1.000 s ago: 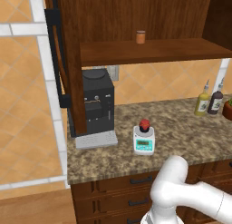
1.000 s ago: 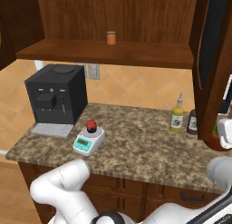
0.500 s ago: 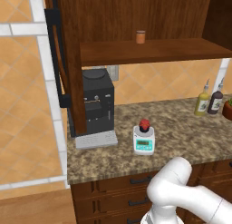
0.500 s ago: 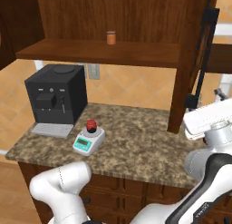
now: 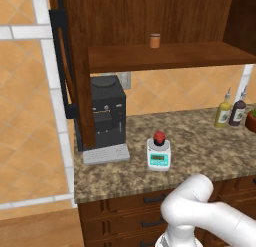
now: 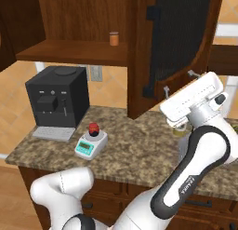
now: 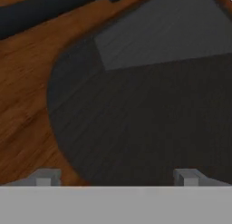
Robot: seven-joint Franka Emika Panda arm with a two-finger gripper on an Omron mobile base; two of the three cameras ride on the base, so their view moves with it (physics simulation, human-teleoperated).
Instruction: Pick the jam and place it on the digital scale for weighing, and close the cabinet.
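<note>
The jam (image 5: 159,137), a tiny red-topped jar, stands on the white digital scale (image 5: 159,156) on the counter, also seen as jam (image 6: 94,128) on scale (image 6: 91,145). The cabinet's left door (image 5: 75,66) stands wide open. Its right door (image 6: 181,43) is partly swung in, with its black bar handle (image 6: 152,52) facing me. My gripper (image 6: 179,82) is open and sits against that door's dark panel (image 7: 149,105), with nothing between its fingertips (image 7: 45,177).
A black coffee machine (image 5: 107,113) stands left of the scale under the open shelf. An orange-brown jar (image 5: 155,40) sits on the cabinet shelf. Two bottles (image 5: 223,113) stand at the counter's far right. Drawer fronts (image 5: 150,211) run below the counter.
The right cabinet door has swung leftward toward the cabinet, and my hand has moved along with it against the panel. Jam and scale have not moved.
</note>
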